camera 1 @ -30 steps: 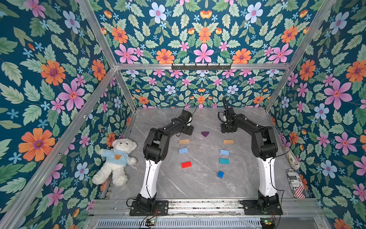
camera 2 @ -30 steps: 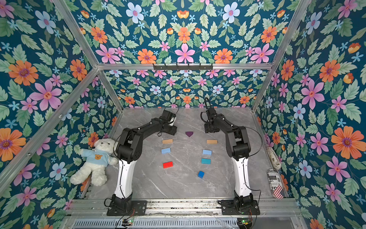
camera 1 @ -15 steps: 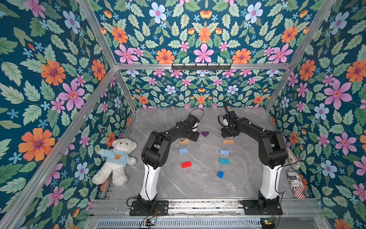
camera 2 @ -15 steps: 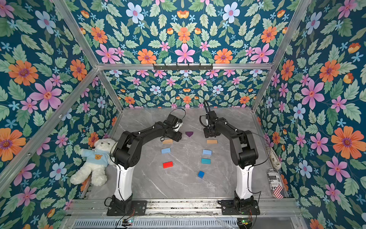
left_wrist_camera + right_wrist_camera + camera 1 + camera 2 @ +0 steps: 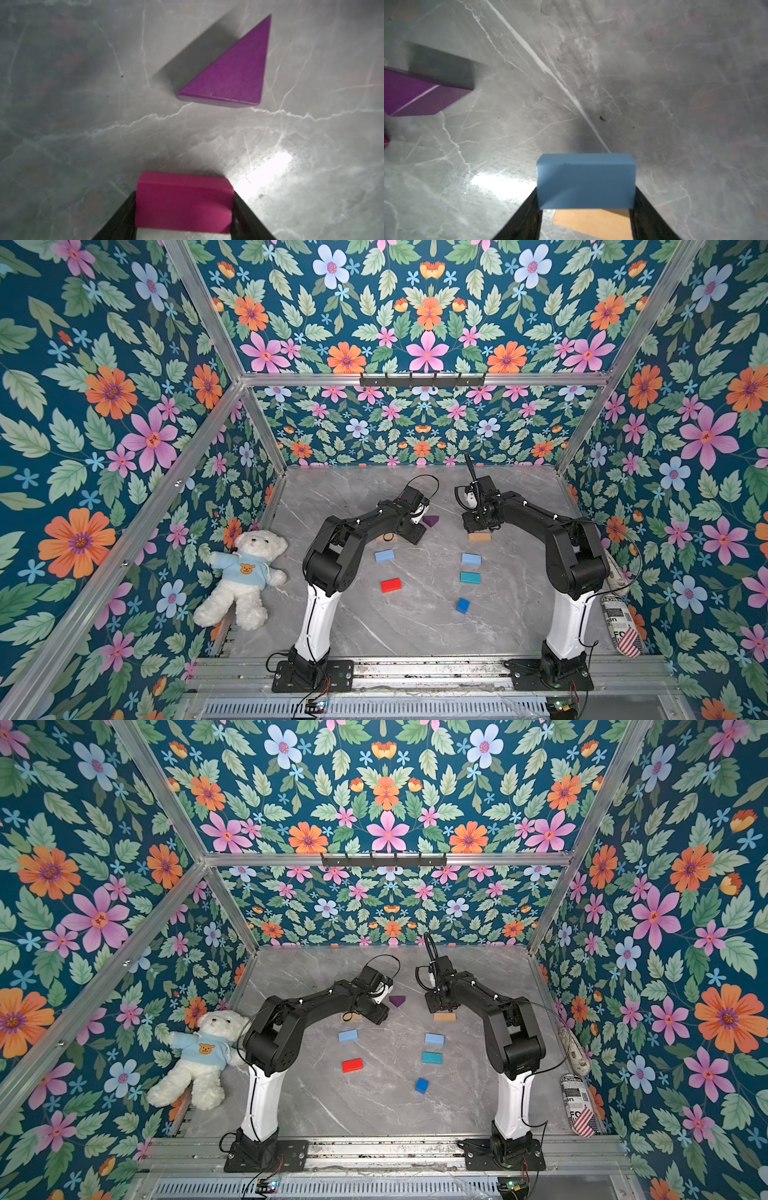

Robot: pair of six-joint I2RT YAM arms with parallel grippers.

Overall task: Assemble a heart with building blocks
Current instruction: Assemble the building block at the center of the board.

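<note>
My left gripper [image 5: 184, 199] is shut on a magenta block [image 5: 184, 207] just above the table, a short way from the purple wedge [image 5: 232, 72]. My right gripper [image 5: 585, 195] is shut on a blue block [image 5: 585, 180], held over a tan block [image 5: 591, 222]. In a top view the wedge [image 5: 431, 520] lies between the left gripper [image 5: 415, 533] and the right gripper [image 5: 478, 526]. Loose building blocks lie nearer the front: two light blue [image 5: 384, 556] [image 5: 471, 559], teal [image 5: 470, 577], red [image 5: 390, 585], a dark blue cube [image 5: 462, 605]. A second tan block [image 5: 384, 538] is half hidden under my left arm.
A white teddy bear [image 5: 245, 572] lies at the table's left edge. A printed can [image 5: 621, 622] lies by the right wall. Flowered walls close the table [image 5: 415, 630] on three sides, and the arm bases stand on the front rail.
Both grippers have come from the back of the table toward the front, the left one also rightward toward the wedge, the right one up over the tan block. The grips are unchanged.
</note>
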